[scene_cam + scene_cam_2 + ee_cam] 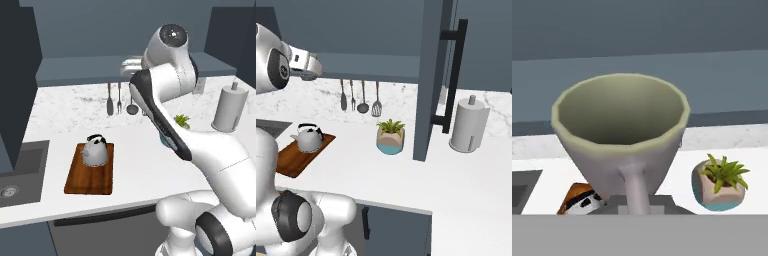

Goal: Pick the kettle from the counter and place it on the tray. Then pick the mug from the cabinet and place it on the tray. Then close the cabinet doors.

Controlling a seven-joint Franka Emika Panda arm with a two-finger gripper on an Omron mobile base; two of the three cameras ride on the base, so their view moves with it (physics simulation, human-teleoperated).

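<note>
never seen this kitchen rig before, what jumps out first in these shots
The pale mug looms in the hand view, its handle toward the camera, high above the counter. Below, the silver kettle already sits on the wooden tray. A dark cabinet door hangs open beside a potted plant.

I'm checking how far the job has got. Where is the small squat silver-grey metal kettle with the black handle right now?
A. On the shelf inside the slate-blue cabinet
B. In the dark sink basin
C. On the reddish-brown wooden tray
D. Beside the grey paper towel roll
C: the small squat silver-grey metal kettle stands upright on the flat reddish-brown wooden tray, which lies on the white speckled counter just right of the dark sink basin.
</note>
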